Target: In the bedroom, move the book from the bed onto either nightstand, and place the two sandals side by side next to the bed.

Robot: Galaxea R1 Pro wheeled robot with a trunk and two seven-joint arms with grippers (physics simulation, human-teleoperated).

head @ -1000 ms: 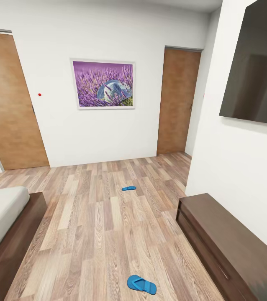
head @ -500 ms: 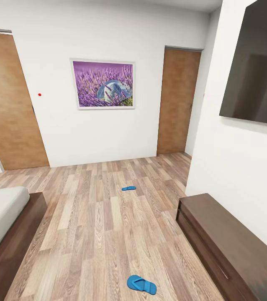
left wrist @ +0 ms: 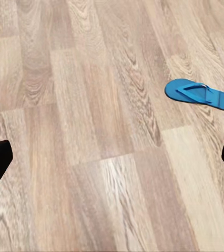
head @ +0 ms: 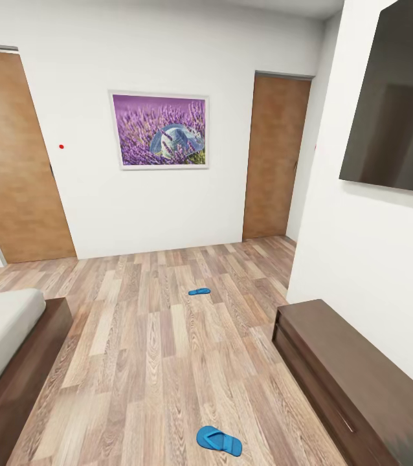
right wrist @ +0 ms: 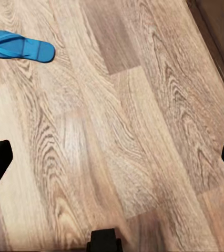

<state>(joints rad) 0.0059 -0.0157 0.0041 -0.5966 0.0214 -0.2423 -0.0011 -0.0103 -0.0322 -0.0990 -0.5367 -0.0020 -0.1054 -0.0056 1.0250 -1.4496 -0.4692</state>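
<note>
Facing the doors, I see one sandal [head: 219, 441] lower centre, another [head: 199, 292] mid-floor; both grippers [left wrist: 112, 157] [right wrist: 112, 157] spread wide, empty.

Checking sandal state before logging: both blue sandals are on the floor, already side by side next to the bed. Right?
Not quite. Both are on the floor, but they lie far apart: the near sandal is close to the robot, the far sandal is out mid-room towards the doors, and neither is next to the bed. The head view shows it.

White walls [head: 167, 207], wood-plank floor [head: 155, 349], two brown doors [head: 12, 155], lavender picture [head: 160, 130].
</note>
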